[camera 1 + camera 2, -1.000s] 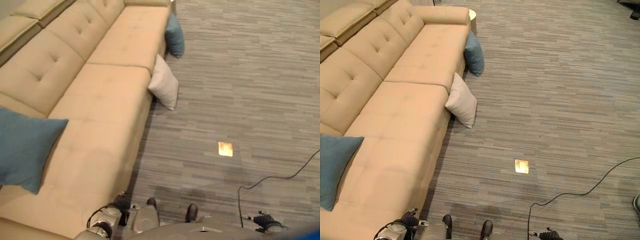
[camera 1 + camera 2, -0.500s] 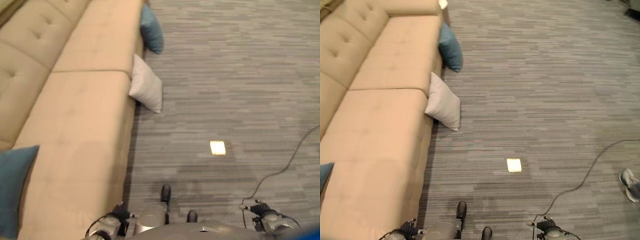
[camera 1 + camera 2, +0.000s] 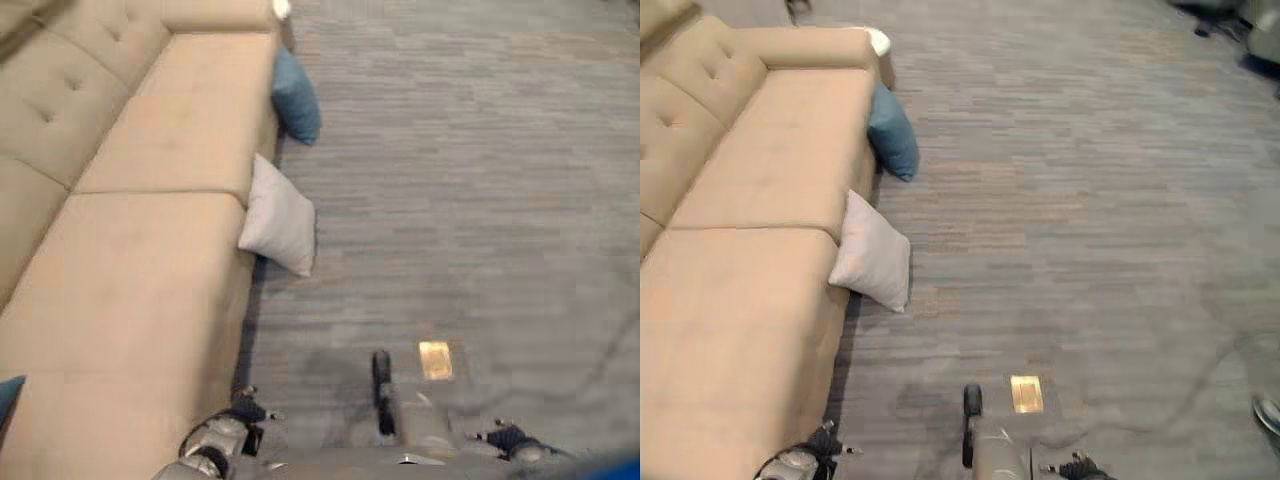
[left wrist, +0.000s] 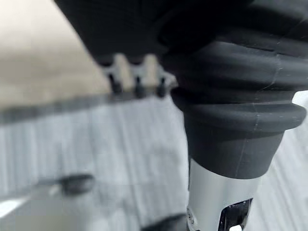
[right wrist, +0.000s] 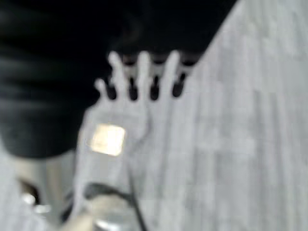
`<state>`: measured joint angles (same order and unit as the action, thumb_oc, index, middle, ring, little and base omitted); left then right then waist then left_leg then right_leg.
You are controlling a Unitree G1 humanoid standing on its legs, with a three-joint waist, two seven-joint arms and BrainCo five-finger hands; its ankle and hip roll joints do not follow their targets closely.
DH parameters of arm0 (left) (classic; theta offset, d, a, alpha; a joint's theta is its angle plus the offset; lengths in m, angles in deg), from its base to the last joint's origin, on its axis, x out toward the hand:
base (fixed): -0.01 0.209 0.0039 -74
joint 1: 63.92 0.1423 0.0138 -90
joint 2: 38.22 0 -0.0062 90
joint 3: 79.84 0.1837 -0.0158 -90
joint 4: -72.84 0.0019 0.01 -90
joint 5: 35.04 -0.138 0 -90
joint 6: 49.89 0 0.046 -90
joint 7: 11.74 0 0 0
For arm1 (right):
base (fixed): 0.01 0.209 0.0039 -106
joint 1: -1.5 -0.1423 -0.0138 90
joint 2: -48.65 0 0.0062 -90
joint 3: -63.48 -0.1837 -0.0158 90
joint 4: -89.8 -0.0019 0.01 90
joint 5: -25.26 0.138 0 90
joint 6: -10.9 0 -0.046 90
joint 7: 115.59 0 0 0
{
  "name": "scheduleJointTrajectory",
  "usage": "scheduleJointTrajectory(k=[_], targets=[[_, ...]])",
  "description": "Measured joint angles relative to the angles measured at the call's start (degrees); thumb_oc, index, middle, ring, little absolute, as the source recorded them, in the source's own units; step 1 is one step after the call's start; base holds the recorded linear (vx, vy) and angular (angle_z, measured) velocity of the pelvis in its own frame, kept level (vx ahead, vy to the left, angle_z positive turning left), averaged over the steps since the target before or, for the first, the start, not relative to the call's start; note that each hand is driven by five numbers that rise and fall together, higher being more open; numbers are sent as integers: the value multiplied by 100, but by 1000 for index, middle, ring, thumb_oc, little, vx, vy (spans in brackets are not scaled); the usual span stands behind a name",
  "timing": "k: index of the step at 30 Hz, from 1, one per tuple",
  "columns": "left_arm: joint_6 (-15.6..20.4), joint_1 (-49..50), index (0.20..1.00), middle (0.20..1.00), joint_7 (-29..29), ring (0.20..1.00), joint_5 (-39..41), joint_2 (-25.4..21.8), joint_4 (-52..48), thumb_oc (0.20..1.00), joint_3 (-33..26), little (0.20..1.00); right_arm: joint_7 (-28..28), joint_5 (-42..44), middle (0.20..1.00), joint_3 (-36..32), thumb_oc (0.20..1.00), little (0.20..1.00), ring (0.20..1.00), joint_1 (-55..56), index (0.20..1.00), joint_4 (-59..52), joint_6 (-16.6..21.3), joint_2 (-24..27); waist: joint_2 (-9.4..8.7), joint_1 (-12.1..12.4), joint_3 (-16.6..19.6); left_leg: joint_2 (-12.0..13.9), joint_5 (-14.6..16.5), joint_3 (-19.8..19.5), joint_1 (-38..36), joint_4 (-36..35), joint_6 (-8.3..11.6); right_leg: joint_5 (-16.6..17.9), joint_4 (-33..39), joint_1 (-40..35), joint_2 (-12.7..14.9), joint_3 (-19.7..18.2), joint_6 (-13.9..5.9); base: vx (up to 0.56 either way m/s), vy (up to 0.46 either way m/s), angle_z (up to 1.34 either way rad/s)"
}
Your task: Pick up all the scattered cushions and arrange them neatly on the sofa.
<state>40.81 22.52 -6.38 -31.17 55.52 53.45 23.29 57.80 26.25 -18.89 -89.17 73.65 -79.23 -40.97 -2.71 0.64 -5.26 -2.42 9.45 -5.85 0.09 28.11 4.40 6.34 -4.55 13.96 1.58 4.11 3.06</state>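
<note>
A pale grey cushion (image 3: 279, 216) stands on the carpet, leaning against the front of the beige sofa (image 3: 140, 250). Farther along, a blue cushion (image 3: 297, 98) leans on the sofa's front in the same way. The corner of another blue cushion (image 3: 7, 393) lies on the seat at the near left edge. My left hand (image 3: 243, 410) hangs low beside the sofa's near end, its fingers (image 4: 137, 79) straight and holding nothing. My right hand (image 3: 510, 437) hangs low over the carpet, fingers (image 5: 142, 72) straight and empty. Both hands are well short of the floor cushions.
Grey striped carpet spreads to the right of the sofa. A small brass floor plate (image 3: 435, 359) is set in it near me. A white round side table (image 3: 878, 40) stands past the sofa's far arm. A person's shoe (image 3: 1270, 413) shows at the right edge.
The camera has moved, so the whole picture shifted: both floor cushions sit lower and nearer, and the seat's blue cushion is almost out of frame. Both hands still hang empty.
</note>
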Motion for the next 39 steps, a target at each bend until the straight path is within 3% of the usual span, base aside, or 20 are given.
scheduleJointTrajectory(k=[2,5,7,10,12,15,17,18,19,21,22,24,26,27,29,33,34,35,36,39], targets=[[15,-140,1000,1000,3,1000,5,-62,5,1000,17,1000,-43,125,1000,-28,1000,1000,1000,-116,1000,26,60,75,-108,248,-66,9,-228,165,1142,1640,-102,-116,241,-286,-126,59,302,193,-246,31],[29,-246,1000,1000,-2,1000,56,-155,-14,1000,-29,1000,-79,234,1000,-40,1000,1000,1000,-306,1000,-50,84,27,-249,274,-257,8,-185,358,1859,1194,-61,-442,512,-767,-197,277,487,286,-129,31],[52,-346,1000,1000,-2,1000,59,-200,-228,1000,32,1000,-91,297,1000,-25,1000,1000,1000,-394,1000,76,59,27,-333,303,-442,-24,-370,595,1999,-388,-109,-503,751,-1014,-226,446,279,345,-24,36],[71,-137,1000,1000,1,1000,48,-165,-196,1000,26,1000,-96,330,1000,8,1000,1000,1000,-489,1000,165,59,44,-62,372,-498,-104,-1324,556,1645,-3132,-21,-869,988,-1650,-650,347,29,551,34,-7],[38,-66,1000,1000,0,1000,32,-172,-172,1000,-61,1000,-92,324,1000,8,1000,1000,1000,-619,1000,280,58,53,80,507,-587,-61,-1609,400,1629,-3233,-160,-909,981,-1906,-873,67,92,486,107,-85],[-34,110,1000,1000,1,1000,0,-179,18,1000,-363,1000,-71,283,1000,121,1000,1000,1000,-612,1000,223,75,29,-96,508,-478,-376,-1777,673,1451,-2680,-480,-1227,961,-2426,-796,20,-376,342,109,-57],[-24,202,1000,1000,-2,1000,2,-176,31,1000,-324,1000,-52,210,1000,181,1000,1000,1000,-507,1000,257,53,75,55,538,-284,-307,-1972,644,1212,-2750,-928,-1307,615,-2490,-1004,-6,-495,310,193,-19],[-46,154,1000,1000,2,1000,4,-278,59,1000,-276,1000,-29,194,1000,198,1000,1000,1000,-448,1000,291,59,-27,-42,520,-265,-201,-1708,719,833,-2956,-1155,-1522,-86,-2357,-998,89,-768,228,168,-43],[-43,92,1000,1000,-2,1000,11,-330,24,1000,-154,1000,-15,140,1000,199,1000,1000,1000,-478,1000,204,59,-50,-36,664,-269,-46,-1565,710,535,-3112,-1309,-1509,-1851,-1619,-995,397,-997,350,200,-30],[-27,4,1000,1000,-1,1000,12,-358,-15,1000,-59,1000,-26,103,1000,199,1000,1000,1000,-392,1000,13,112,13,-116,583,-245,-145,-1508,463,264,-3102,-1340,-1669,-3512,-766,-540,602,-1062,289,123,1],[-23,-20,1000,1000,3,1000,14,-310,-128,1000,-58,1000,-27,103,1000,213,1000,1000,1000,-351,1000,-80,112,91,-26,533,-218,-140,-1112,161,180,-3041,-1399,-1751,-3846,-423,-416,564,-967,287,56,45],[-27,-198,1000,1000,5,1000,28,-276,-158,1000,-41,1000,-24,105,1000,231,1000,1000,1000,-352,1000,-209,109,74,-16,413,-266,-210,-963,-158,-3,-2968,-1368,-1843,-3842,119,12,549,-845,249,9,66],[1,-357,1000,1000,3,1000,140,-242,-187,1000,-62,1000,-15,104,1000,232,1000,1000,1000,-325,1000,-228,118,24,21,415,-437,-176,-872,-276,-305,-2903,-1292,-1726,-2760,440,310,580,-865,365,-64,69],[2,-348,1000,1000,4,1000,139,-221,-181,1000,-82,1000,-16,108,1000,233,1000,1000,1000,-336,1000,-242,117,36,67,403,-462,-144,-749,-360,-373,-2892,-1299,-1634,-2417,511,290,552,-903,355,-61,66],[-14,-344,1000,1000,10,1000,148,-238,33,1000,-216,1000,11,119,1000,364,1000,1000,1000,-380,1000,-303,132,-9,40,279,-512,-88,-542,-659,-535,-2818,-1182,-1038,-752,455,-85,-307,-962,249,-44,79],[-6,-211,1000,1000,7,1000,143,-209,146,1000,-175,1000,18,168,1000,324,1000,1000,1000,-284,1000,-259,123,-4,-91,170,-508,-62,41,-1529,-636,-2485,-981,-275,194,34,-329,-1181,-957,318,-91,125],[-5,-351,1000,1000,-10,1000,120,-125,267,1000,-154,1000,27,170,1000,440,1000,1000,1000,-225,1000,-120,109,-33,-138,22,-551,-176,168,-1906,-475,-1960,-616,-257,179,-224,-373,-1260,-943,281,-141,205],[-4,-337,1000,1000,-10,1000,119,-122,270,1000,-124,1000,34,169,1000,482,1000,1000,1000,-162,1000,-30,109,-52,-202,44,-564,-252,206,-1920,-455,-1761,-513,-106,134,-353,-380,-1272,-820,359,-177,208],[49,-99,1000,1000,-6,1000,115,-111,125,1000,-109,1000,20,173,1000,415,1000,1000,1000,-212,1000,11,111,-38,-164,223,-559,-200,156,-1765,-461,-1457,-413,-305,-98,-538,-473,-975,-201,273,-138,136],[12,54,1000,1000,-1,1000,120,-136,123,1000,-71,1000,-5,176,1000,550,1000,1000,1000,-229,1000,-132,175,-16,-228,353,-469,-122,97,-1695,-32,-877,-110,-429,37,-767,-408,-322,-84,65,-148,124]])
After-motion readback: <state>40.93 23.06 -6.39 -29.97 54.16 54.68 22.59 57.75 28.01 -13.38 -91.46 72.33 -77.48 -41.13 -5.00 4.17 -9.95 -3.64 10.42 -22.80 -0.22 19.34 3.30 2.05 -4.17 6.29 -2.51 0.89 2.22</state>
